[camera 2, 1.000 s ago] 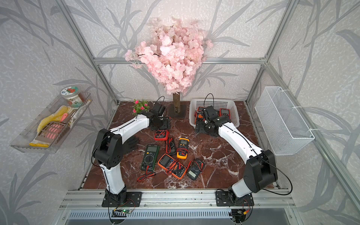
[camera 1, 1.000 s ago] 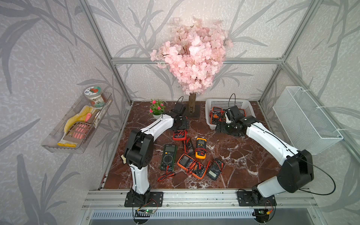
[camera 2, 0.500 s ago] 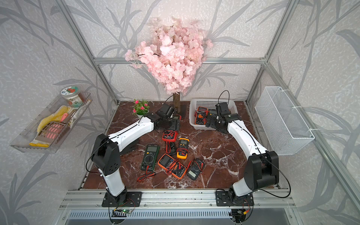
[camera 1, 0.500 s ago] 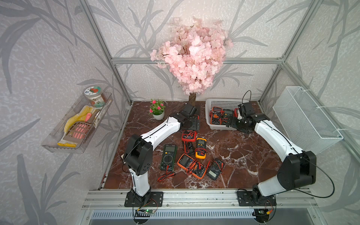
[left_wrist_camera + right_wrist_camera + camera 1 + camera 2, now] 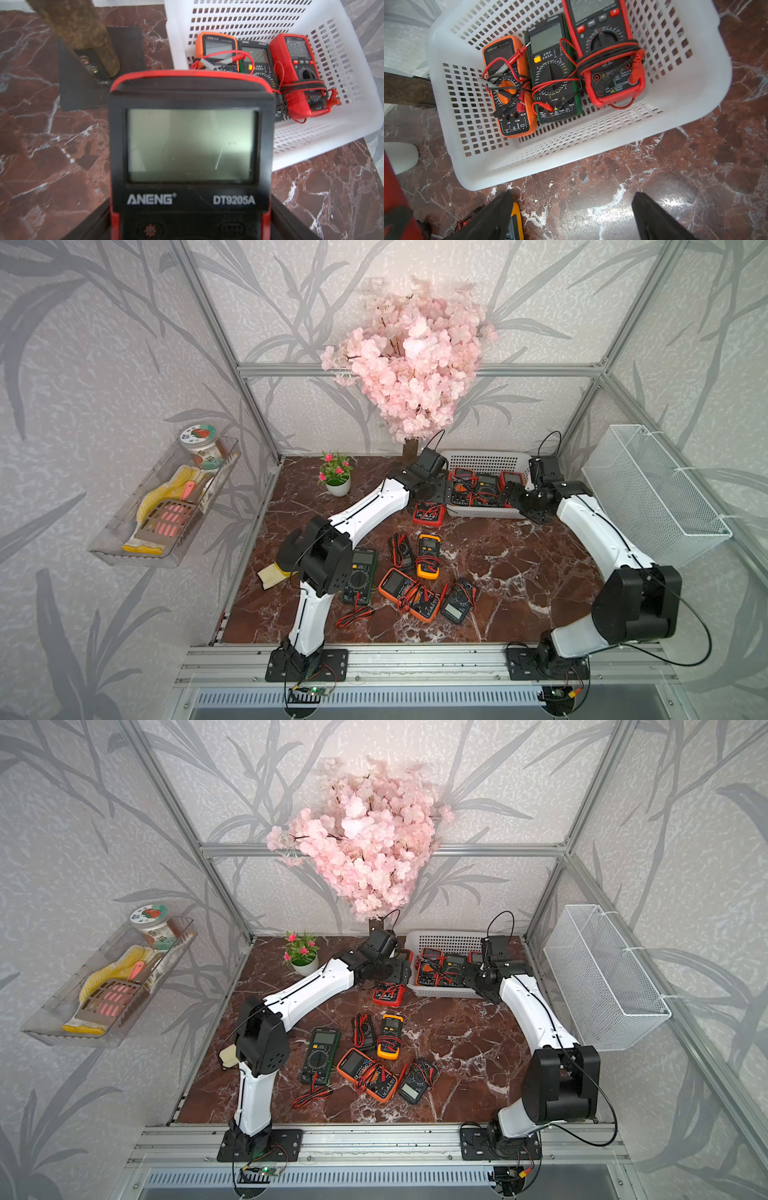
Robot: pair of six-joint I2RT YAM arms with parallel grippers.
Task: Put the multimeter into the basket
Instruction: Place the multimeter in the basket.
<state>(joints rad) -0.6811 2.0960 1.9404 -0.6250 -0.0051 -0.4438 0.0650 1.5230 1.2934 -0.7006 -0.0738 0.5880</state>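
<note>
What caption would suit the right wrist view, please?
Orange multimeter, green multimeter and red multimeter lie in the basket; right claw open.

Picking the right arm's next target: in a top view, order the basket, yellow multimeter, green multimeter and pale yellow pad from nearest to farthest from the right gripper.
From the open right gripper:
1. basket, just beside it, to its left.
2. yellow multimeter, middle of the table.
3. green multimeter, farther left, toward the front.
4. pale yellow pad, at the left edge.

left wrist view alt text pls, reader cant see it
A black ANENG multimeter, gripped by the left tool, fills the foreground. Behind it, the white basket holds an orange multimeter, a dark multimeter and a red multimeter.
</note>
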